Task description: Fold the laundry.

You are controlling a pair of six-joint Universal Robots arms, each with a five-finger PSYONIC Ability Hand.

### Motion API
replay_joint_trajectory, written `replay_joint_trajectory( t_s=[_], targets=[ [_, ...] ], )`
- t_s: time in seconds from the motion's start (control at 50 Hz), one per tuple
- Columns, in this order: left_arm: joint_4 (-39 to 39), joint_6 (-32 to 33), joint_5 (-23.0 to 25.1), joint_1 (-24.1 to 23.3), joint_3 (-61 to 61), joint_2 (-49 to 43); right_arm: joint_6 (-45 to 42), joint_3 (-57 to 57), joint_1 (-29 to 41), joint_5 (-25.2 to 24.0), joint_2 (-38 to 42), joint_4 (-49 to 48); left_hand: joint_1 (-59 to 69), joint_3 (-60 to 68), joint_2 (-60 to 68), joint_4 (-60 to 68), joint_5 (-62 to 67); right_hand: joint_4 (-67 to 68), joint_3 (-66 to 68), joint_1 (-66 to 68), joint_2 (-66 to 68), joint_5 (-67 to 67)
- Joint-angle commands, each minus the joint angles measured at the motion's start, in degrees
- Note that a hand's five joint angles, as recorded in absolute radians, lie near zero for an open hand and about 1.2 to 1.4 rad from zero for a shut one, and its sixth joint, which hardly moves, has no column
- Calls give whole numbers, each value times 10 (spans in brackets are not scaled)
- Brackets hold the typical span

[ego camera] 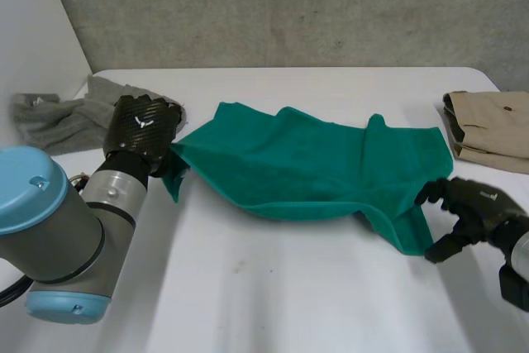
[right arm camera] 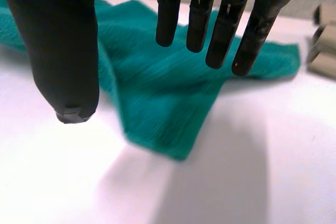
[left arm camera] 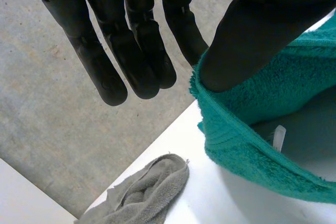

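Note:
A green towel (ego camera: 306, 163) lies spread and rumpled across the middle of the white table (ego camera: 273, 287). My left hand (ego camera: 145, 126) is at its left corner. In the left wrist view the thumb (left arm camera: 262, 35) pinches the towel's edge (left arm camera: 262, 114) against the side of the straight fingers (left arm camera: 131, 51), and that corner hangs lifted off the table. My right hand (ego camera: 471, 204) hovers just off the towel's near right corner. In its own view the thumb (right arm camera: 63, 40) and straight fingers (right arm camera: 226, 24) stand apart above the towel corner (right arm camera: 157, 93), holding nothing.
A crumpled grey cloth (ego camera: 62, 117) lies at the back left, also beyond my left hand as the grey cloth (left arm camera: 147, 192). A folded beige garment (ego camera: 492, 126) sits at the right edge. A concrete wall runs behind the table.

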Motion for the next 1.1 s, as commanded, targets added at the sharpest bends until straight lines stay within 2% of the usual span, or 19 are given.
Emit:
replay_joint_trajectory(
  t_s=[0.02,0.22,0.42,0.76,1.04,1.1],
  targets=[
    [-3,-2,1,1,-2,3,2,11,4,-13,56,-14,146,115,112,111,132,31,31,76,32,42],
    [-3,-2,2,1,-3,4,60,-40,59,2,130,-59,146,115,112,111,132,11,11,56,11,22],
    [-3,-2,3,2,-3,3,73,-108,138,67,191,-74,146,115,112,111,132,19,19,64,20,30],
    [-3,-2,2,1,-3,1,73,-210,196,135,267,-81,146,115,112,111,132,78,78,123,79,89],
    [-3,-2,2,1,-4,1,75,-274,226,173,310,-87,146,115,112,111,132,174,174,219,175,185],
    [-3,-2,2,0,-5,1,75,-287,234,179,325,-87,146,115,112,111,132,238,237,282,238,249]
  ],
)
